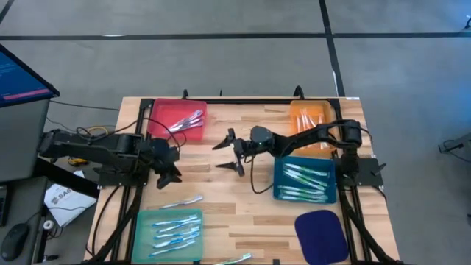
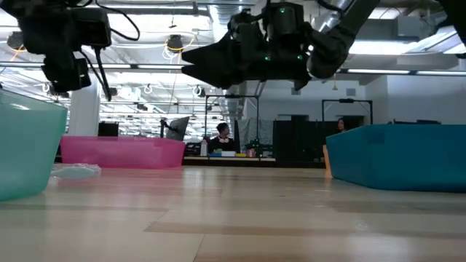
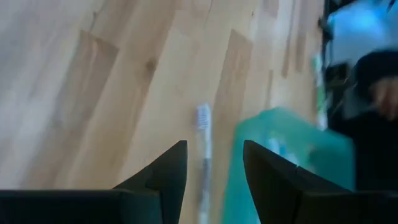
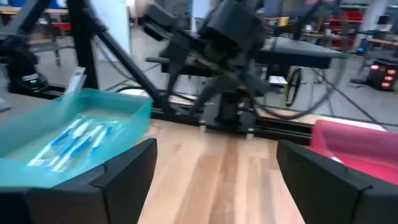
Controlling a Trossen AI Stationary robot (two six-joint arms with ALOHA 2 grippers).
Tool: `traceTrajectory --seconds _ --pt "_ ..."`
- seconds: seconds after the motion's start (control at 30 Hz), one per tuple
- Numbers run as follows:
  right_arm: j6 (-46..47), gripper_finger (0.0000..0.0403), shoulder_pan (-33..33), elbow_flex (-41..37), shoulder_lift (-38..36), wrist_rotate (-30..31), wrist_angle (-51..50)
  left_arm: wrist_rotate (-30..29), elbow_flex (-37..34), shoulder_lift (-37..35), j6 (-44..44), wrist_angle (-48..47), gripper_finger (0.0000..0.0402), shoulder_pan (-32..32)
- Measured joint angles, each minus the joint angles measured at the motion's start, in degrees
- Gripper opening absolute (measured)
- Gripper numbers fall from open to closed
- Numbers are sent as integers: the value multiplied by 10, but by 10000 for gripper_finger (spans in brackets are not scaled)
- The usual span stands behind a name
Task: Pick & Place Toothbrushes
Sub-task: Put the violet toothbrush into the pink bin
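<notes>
Toothbrushes lie in the pink tray (image 1: 178, 121), the orange tray (image 1: 312, 118), the blue tray (image 1: 304, 181) and the teal tray (image 1: 168, 234). One loose toothbrush (image 1: 182, 202) lies flat on the wood just beyond the teal tray; the left wrist view shows this toothbrush (image 3: 203, 134) beside that tray (image 3: 283, 162). My left gripper (image 1: 175, 171) hangs open above it, its fingers (image 3: 168, 171) clear of the table. My right gripper (image 1: 224, 157) is wide open over the table's middle, pointing level toward the left arm, and holds nothing (image 4: 216, 155).
A dark blue pad (image 1: 321, 235) lies at the near right. Another toothbrush (image 1: 234, 259) lies at the near edge. Bare wood runs between the trays in the middle. A monitor (image 1: 22, 73) stands off the table's left. People sit in the room behind (image 2: 222, 137).
</notes>
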Motion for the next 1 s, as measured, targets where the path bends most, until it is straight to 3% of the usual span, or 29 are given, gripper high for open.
traceTrajectory --seconds 0.27,0.6,1.0 --pt "14 325 -29 2 0 22 -4 5 0 5 -162 81 152 -11" --pt "13 325 -16 2 0 21 -18 2 -5 21 -220 116 152 -69" --pt "15 325 14 2 0 21 -16 -23 -40 208 -205 113 129 -218"
